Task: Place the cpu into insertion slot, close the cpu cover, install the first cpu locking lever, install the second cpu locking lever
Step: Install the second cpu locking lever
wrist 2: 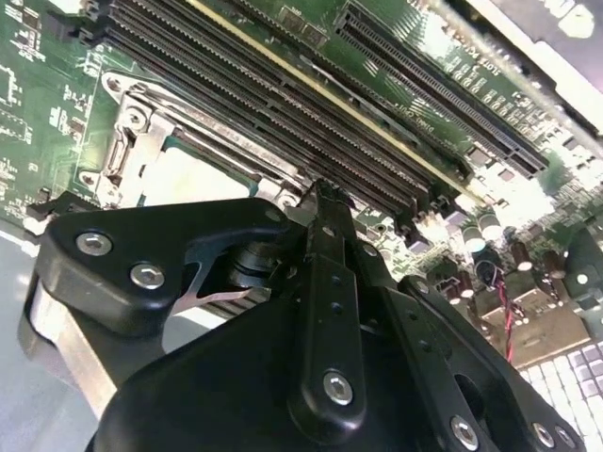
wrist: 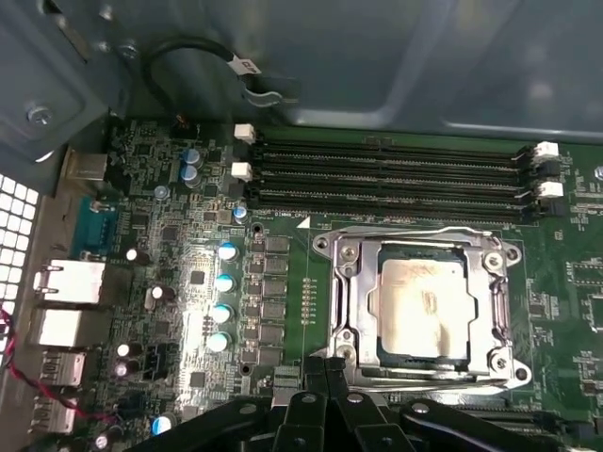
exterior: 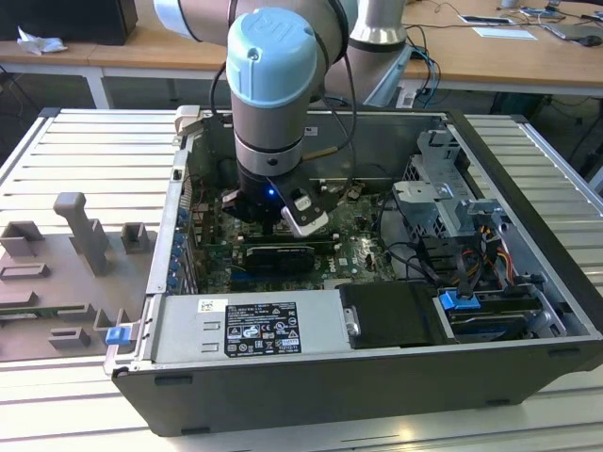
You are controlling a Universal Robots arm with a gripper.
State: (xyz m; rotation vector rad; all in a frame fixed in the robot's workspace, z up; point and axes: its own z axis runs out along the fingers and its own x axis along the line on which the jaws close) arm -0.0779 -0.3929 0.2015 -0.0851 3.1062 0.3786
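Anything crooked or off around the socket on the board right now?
Nothing stands out. The pale silvery-beige square cpu sits flat and square inside the black insertion slot, with the silver metal frame cpu cover lying level around it. The black gripper is beside the frame.

silvery-beige cpu [wrist: 421, 303], silver cpu cover [wrist: 344, 282], green motherboard [wrist: 283, 282]

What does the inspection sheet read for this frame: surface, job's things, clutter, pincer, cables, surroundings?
Surface: ribbed grey metal table under open black computer case.
Job's things: pale silvery square cpu seated in black insertion slot; silver frame cpu cover down around it.
Clutter: grey plastic fixture blocks.
Pincer: black pincer beside the socket edge, closed and empty.
Cables: black looped cable by the case wall.
Surroundings: wooden desks behind.
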